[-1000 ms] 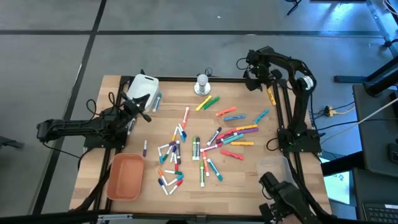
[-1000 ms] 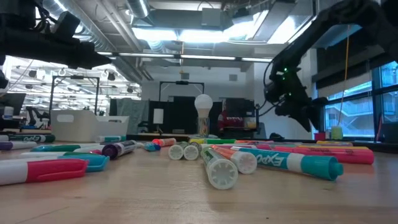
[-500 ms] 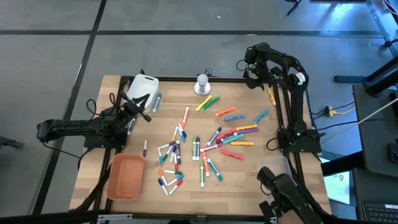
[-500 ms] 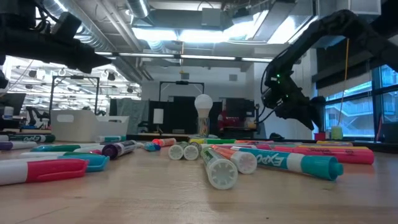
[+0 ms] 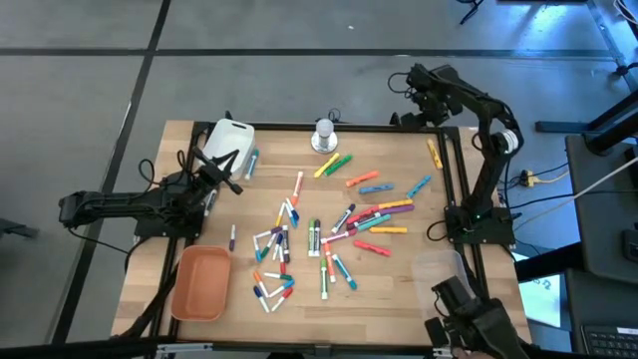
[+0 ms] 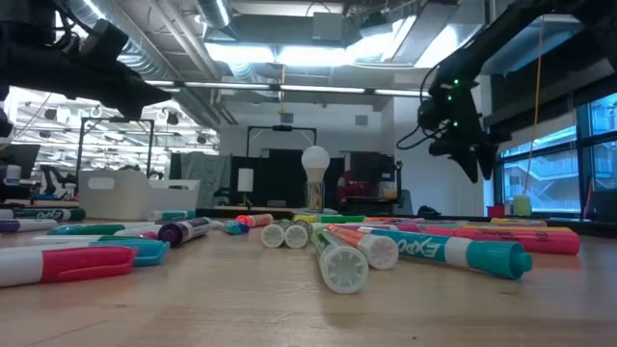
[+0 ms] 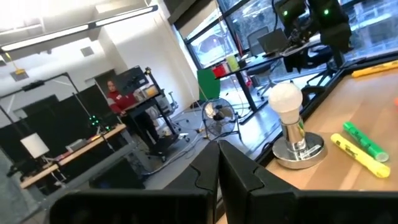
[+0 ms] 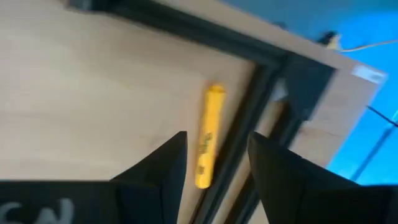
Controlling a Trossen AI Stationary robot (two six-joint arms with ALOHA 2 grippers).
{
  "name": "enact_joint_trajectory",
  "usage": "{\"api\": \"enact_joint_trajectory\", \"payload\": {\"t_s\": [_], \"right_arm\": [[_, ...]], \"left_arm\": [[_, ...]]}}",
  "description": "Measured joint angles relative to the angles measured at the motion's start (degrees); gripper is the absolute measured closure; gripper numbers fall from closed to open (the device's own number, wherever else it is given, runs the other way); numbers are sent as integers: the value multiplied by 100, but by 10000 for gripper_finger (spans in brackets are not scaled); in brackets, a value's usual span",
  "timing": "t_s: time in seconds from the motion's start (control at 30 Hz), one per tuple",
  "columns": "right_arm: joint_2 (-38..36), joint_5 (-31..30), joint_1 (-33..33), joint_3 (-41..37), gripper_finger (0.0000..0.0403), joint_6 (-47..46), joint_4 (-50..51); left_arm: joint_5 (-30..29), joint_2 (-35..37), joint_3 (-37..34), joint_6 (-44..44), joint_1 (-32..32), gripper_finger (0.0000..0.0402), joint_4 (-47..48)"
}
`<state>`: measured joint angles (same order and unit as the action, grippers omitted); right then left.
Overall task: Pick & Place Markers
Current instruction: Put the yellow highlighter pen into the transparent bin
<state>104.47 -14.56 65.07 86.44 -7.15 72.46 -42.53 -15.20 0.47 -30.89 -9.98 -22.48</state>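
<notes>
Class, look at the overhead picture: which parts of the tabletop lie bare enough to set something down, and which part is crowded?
Bare wood lies between the orange tray and the white tray, along the table's edge near the clear tray, and between the yellow marker and the lamp. The markers crowd the middle.

Wooden surface [image 5: 389, 284], black-framed. 1 orange tray [image 5: 200, 284], near the left front corner. 1 white tray [image 5: 227, 139], at the far left. 1 clear tray [image 5: 439, 266], front right edge. 1 bulb-shaped lamp [image 5: 324, 134] on a metal base, far edge centre.
</notes>
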Motion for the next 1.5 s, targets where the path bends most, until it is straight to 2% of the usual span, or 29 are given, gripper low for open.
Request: {"api": "enact_joint_trajectory", "payload": {"t_s": [0.17,0.3,0.43,0.57,0.67,0.73,0.83,1.0,1.23,1.5], "right_arm": [[-225,-425,-150,-395,229,-388,-662],[-407,-703,-191,-795,228,-172,-1536],[-215,-1007,-37,-981,233,-46,-1644],[-88,-1048,-81,-769,238,-71,-1452],[77,-263,-59,-680,238,583,-1376],[200,2,-21,-538,239,879,-1194],[540,-185,9,-325,239,1208,-668],[1053,-547,-7,85,239,1057,-133],[1516,-526,-8,390,239,1607,393],[1665,-472,-10,404,239,2115,525]], "left_arm": [[-25,-2,0,-44,0,395,189],[-29,-11,0,-208,0,396,224],[-29,-11,0,-364,0,396,116],[-80,-13,0,-353,0,396,127],[-106,-11,0,-353,2,396,80],[-106,-13,0,-352,0,396,39],[-108,-12,0,-326,0,396,11],[-131,-13,0,-160,2,396,45],[-147,-17,0,-285,0,396,35],[-144,-17,0,-273,2,396,-9]]}}
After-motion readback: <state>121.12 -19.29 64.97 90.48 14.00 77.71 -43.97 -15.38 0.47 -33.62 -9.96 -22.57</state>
